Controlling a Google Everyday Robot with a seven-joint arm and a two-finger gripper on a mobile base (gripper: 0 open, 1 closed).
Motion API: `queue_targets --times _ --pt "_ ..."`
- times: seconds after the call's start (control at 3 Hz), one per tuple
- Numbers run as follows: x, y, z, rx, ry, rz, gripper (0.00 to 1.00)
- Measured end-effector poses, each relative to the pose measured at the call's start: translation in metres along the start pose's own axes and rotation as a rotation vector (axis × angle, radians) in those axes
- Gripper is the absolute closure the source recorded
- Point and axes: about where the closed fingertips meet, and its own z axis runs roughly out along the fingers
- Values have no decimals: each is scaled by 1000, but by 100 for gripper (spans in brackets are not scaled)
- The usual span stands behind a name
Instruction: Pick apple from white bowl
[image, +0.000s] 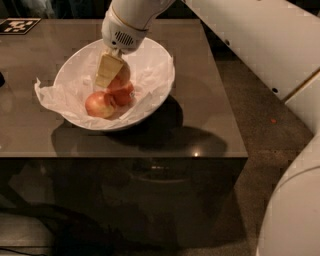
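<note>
The white bowl (161, 64) stands on the dark table, lined with crumpled white paper (50, 95). Three red-orange apples lie in it. One apple (100, 104) rests at the front left, and a second (124, 94) lies right of it. The third apple (123, 75) sits higher, pressed against my gripper's pale finger (107, 70). My gripper (114, 80) reaches down into the bowl from above and is closed around this upper apple. Its far finger is hidden behind the apple.
The dark glossy table (200, 120) has its front edge near the bowl and its right edge by my white arm (260, 45). A black-and-white marker tag (17, 25) lies at the back left corner. Brown floor (280, 130) lies to the right.
</note>
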Motion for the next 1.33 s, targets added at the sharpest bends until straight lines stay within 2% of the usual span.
queue_targets --times 0.33,0.67,1.0,1.33 --pt "-12 -13 -10 25 15 -18 100" --pt "-23 -24 -21 18 47 3 100" --pt "-55 -41 -45 -30 69 80 100" --pt "-63 -50 -50 4 39 75 100"
